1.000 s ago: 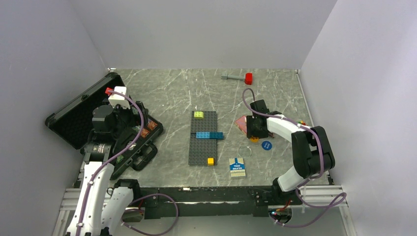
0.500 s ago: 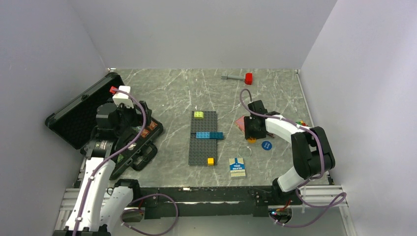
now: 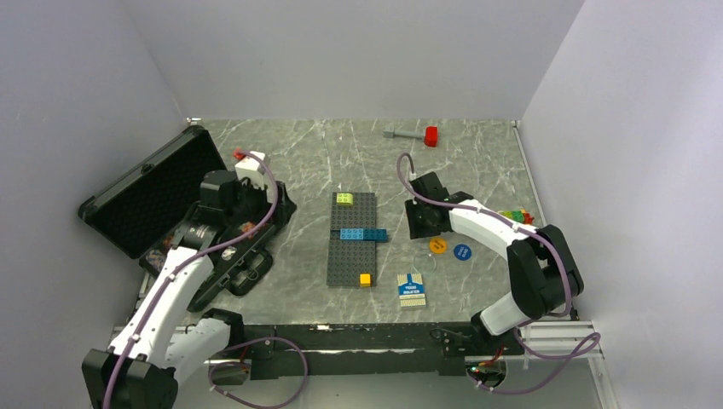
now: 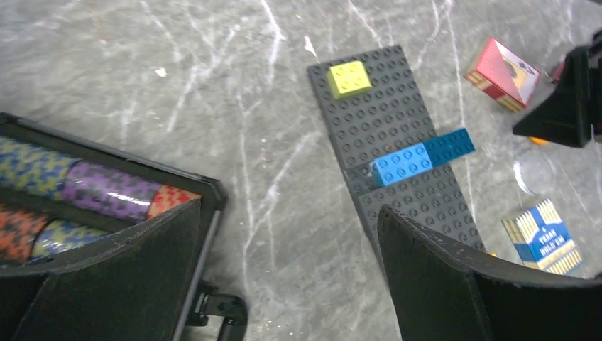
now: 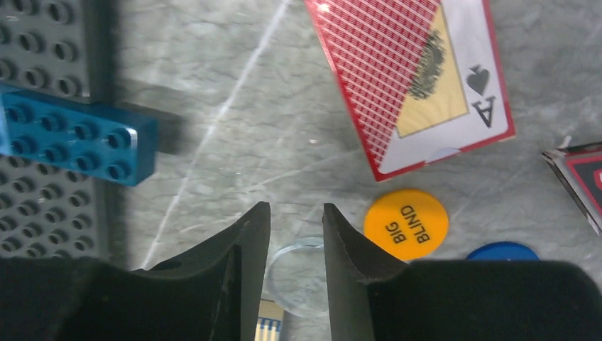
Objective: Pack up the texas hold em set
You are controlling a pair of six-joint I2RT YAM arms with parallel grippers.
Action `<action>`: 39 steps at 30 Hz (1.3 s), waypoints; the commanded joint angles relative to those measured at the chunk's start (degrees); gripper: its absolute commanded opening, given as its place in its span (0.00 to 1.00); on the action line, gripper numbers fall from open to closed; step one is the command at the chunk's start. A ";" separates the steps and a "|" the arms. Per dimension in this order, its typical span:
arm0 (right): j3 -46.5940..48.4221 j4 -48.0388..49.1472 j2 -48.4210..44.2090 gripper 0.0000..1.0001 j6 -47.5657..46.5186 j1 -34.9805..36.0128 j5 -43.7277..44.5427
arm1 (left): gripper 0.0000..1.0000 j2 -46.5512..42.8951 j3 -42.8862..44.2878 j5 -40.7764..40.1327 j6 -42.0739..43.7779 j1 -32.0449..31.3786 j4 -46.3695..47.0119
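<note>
Black foam-lined case (image 3: 141, 200) lies open far left, ready for loading. The left hand (image 4: 284, 227) beside it is spread wide, empty. Right hand (image 5: 292, 209), partly open on nothing, hovers over the counter (image 3: 298, 162) near the red-backed card pack (image 5: 412, 78) and orange round button (image 5: 405, 224), probably next to go.
</note>
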 commanded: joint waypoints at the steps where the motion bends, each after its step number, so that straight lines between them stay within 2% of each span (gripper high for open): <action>1: 3.18 0.45 -2.46 0.37 0.43 2.83 -0.79 | 0.99 2.64 0.11 6.92 -2.15 -2.20 2.91; 4: 3.99 -0.58 -1.68 0.38 1.41 3.62 1.53 | 0.98 4.64 0.17 10.45 -3.15 -2.84 3.80; 7: 2.74 -1.84 -1.88 0.44 1.94 2.07 6.13 | 0.98 5.53 0.62 10.50 -2.64 -3.79 3.07; 14: -2.99 -1.91 -7.22 0.59 2.70 -6.65 3.41 | 0.98 4.06 0.32 8.31 -1.65 -4.93 2.40; 22: -4.29 -2.40 -4.80 0.70 3.59 -8.40 3.23 | 0.99 3.87 0.28 8.18 -1.69 -5.19 2.27; 31: -4.47 -2.58 -2.17 0.70 5.87 -8.00 8.50 | 0.99 3.05 0.28 7.55 -1.84 -5.19 2.27; 39: -5.51 -0.75 -0.36 0.68 6.98 -7.65 6.73 | 0.99 2.40 0.28 6.46 -1.65 -5.22 2.03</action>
